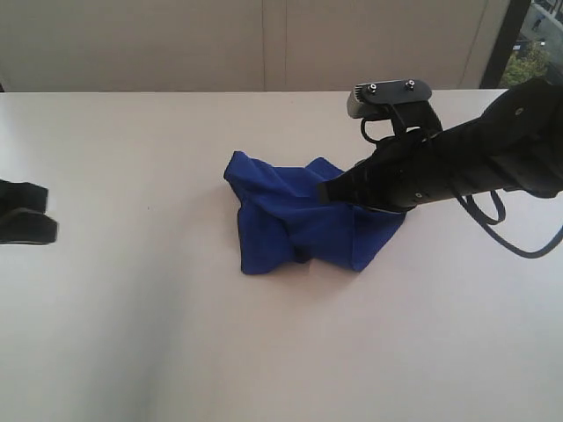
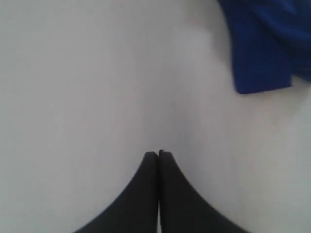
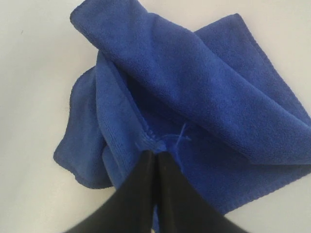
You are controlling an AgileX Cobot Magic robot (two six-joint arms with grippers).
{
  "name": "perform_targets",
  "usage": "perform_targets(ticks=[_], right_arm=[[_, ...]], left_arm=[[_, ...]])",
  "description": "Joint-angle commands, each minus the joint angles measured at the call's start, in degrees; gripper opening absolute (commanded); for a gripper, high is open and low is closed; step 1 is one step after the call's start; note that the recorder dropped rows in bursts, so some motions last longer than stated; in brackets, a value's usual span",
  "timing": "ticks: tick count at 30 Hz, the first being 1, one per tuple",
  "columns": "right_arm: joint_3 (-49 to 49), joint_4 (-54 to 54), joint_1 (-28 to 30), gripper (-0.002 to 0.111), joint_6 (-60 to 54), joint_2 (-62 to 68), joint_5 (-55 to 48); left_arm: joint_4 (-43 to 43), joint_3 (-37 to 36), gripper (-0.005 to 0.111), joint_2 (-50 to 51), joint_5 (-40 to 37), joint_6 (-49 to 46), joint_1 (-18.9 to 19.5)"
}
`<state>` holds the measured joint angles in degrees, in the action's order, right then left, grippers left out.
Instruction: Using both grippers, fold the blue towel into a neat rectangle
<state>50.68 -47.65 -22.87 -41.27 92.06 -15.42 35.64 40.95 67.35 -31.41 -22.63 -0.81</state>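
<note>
right gripper (image 3: 155, 154) closed above the crumpled blue towel (image 3: 194, 87) — left gripper (image 2: 159, 154) closed, well apart.

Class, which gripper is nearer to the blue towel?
Right. The right gripper, shut, has its tips in the air above the blue towel; the left gripper, shut, sits over the table, apart from the towel.

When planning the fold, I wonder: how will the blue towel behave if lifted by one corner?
Probably floppy: the blue towel lies crumpled in soft, overlapping folds. Likely light and grippy rather than slippery, given its fleecy pile. It should drape, not hold shape.
</note>
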Motion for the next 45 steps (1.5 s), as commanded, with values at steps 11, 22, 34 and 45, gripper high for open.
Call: perform_targets(ticks=[11, 22, 34, 45], right_arm=[[-0.1, -0.1, 0.1, 0.0, -0.4, -0.4, 0.5], [-0.1, -0.1, 0.1, 0.0, -0.4, -0.4, 0.5], [-0.1, -0.1, 0.1, 0.0, -0.4, -0.4, 0.5], [-0.1, -0.1, 0.1, 0.0, -0.4, -0.4, 0.6]], left_arm=[[36.6, 7.7, 0.0, 31.2, 5.5, -28.2, -14.7], [37.2, 17.1, 0.0, 39.3, 8.9, -25.5, -24.0], [37.5, 17.1, 0.042, 41.4, 8.9, -26.1, -24.0], [37.6, 17.1, 0.044, 42.9, 10.9, -26.8, -26.0]])
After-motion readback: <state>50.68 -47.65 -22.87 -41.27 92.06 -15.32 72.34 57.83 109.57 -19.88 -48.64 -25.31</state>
